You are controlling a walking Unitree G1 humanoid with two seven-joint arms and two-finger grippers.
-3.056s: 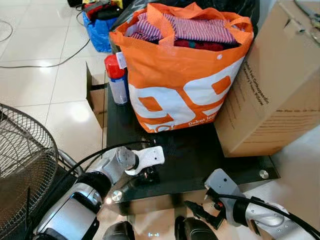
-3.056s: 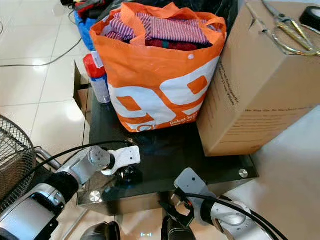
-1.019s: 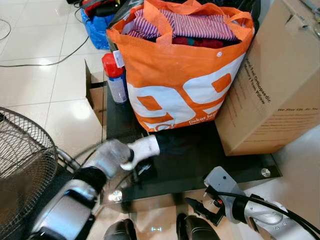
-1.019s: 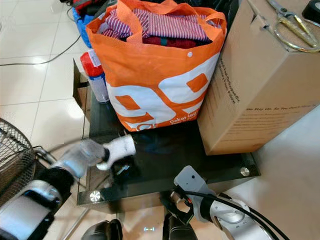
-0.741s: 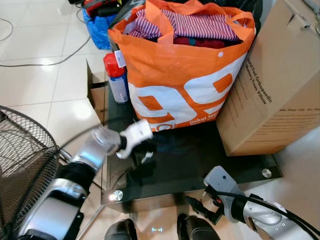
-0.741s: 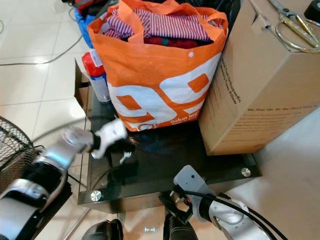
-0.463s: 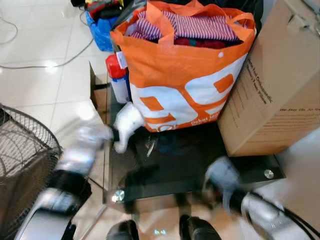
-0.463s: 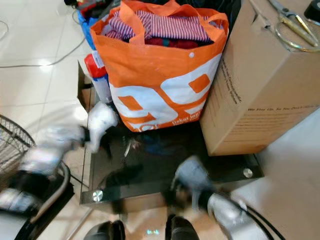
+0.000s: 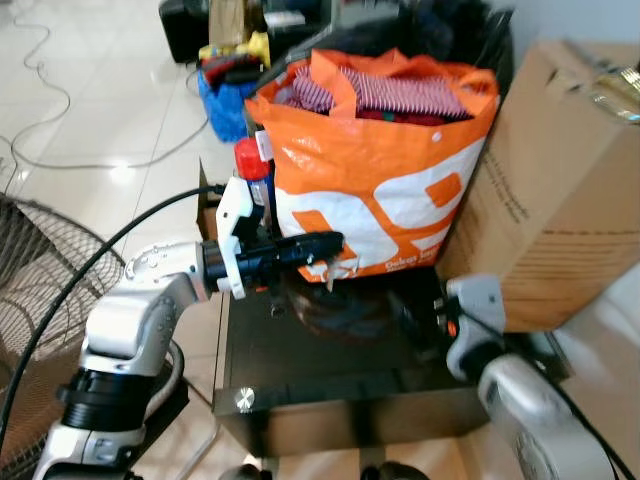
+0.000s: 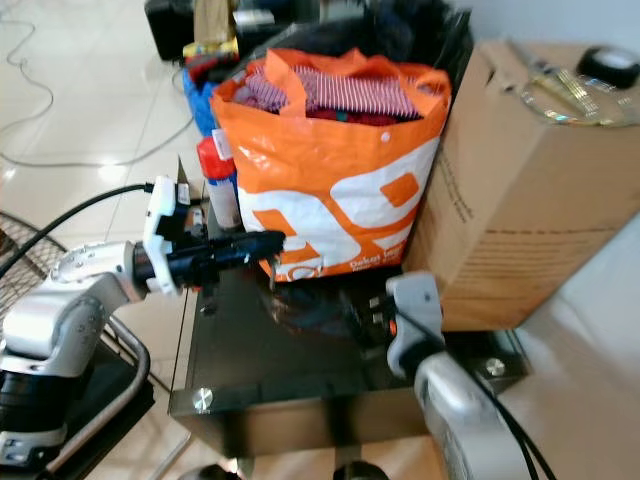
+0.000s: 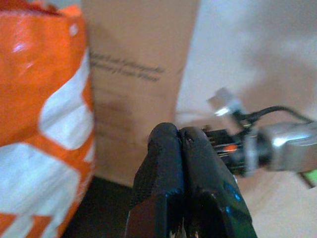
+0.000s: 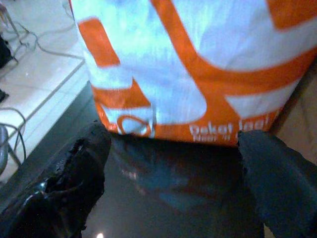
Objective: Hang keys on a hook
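My left gripper (image 9: pixel 333 241) is held level above the black glass table (image 9: pixel 300 370), pointing right, across the front of the orange bag (image 9: pixel 400 200). Its fingers (image 11: pixel 181 148) are pressed shut. A small bunch of keys (image 9: pixel 326 266) dangles from them, just in front of the bag's lower face; they look small and blurred. My right gripper (image 12: pixel 173 163) hovers low over the table's right part, open, with its fingers (image 12: pixel 74 168) spread wide and nothing between them. In the left eye view the right gripper (image 9: pixel 418 318) sits beside the cardboard box.
A large cardboard box (image 9: pixel 560 190) stands right of the bag, with scissors (image 10: pixel 560 95) on top. A red-capped spray can (image 9: pixel 252 175) stands left of the bag. A wire fan guard (image 9: pixel 30 300) and floor cables (image 9: pixel 60 110) lie to the left.
My left gripper has risen from the table top with the keys and now points level to the right, across the bag's front. The right arm has come up over the table. The camera has tilted up.
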